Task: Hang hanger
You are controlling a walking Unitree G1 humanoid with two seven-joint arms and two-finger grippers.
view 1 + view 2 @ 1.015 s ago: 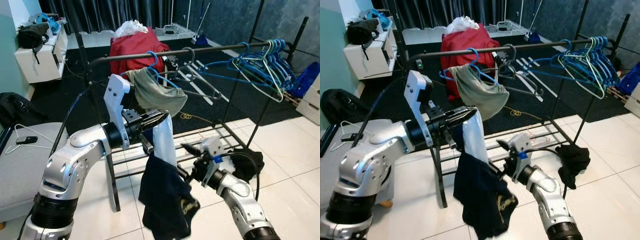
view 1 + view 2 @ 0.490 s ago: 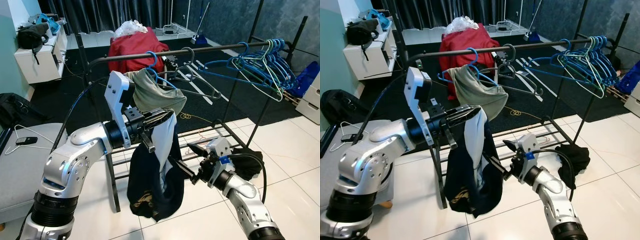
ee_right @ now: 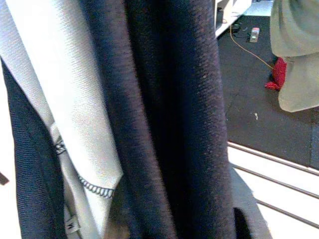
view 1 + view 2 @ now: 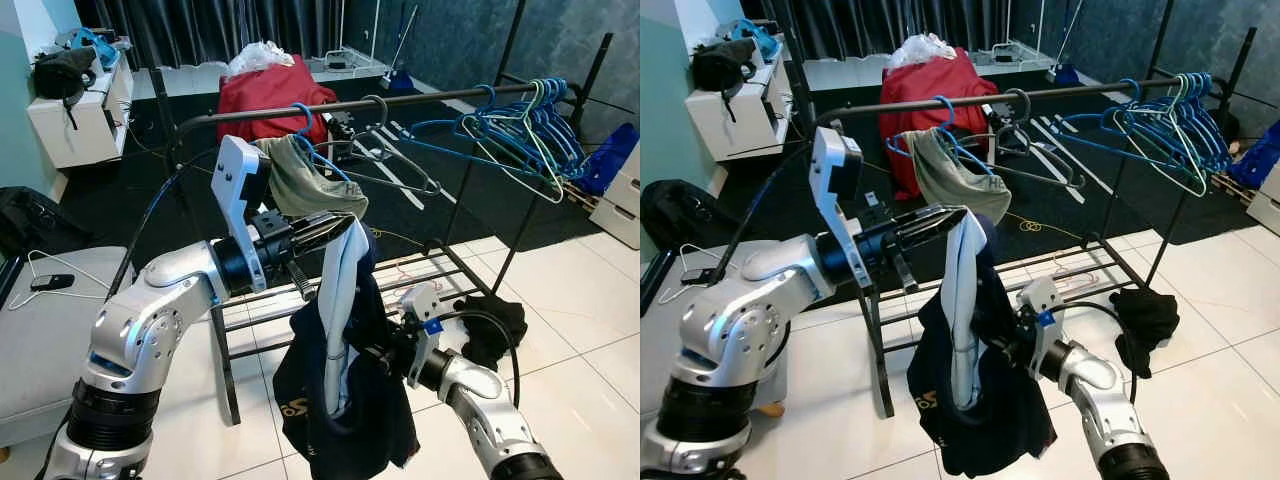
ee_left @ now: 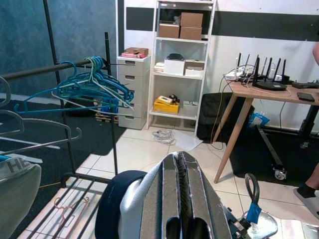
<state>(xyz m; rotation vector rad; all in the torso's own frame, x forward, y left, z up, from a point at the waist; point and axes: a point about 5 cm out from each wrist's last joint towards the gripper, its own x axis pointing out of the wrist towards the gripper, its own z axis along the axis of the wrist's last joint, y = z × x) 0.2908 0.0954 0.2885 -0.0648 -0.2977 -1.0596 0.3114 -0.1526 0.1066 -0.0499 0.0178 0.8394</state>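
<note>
garment: navy with a white panel
hangers: blue
hung cloth: olive-grey
rail: black
floor tiles: white

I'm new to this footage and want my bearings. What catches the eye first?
A navy and white garment hangs in the foreground, draped over the left gripper in front of a black clothes rack. The right gripper is buried in its folds. A cluster of blue hangers crowds the rail's right end.

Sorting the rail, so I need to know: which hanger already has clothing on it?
The blue hanger nearest the rail's left end; a grey-green garment hangs on it. The black hanger and the blue bunch are bare.
</note>
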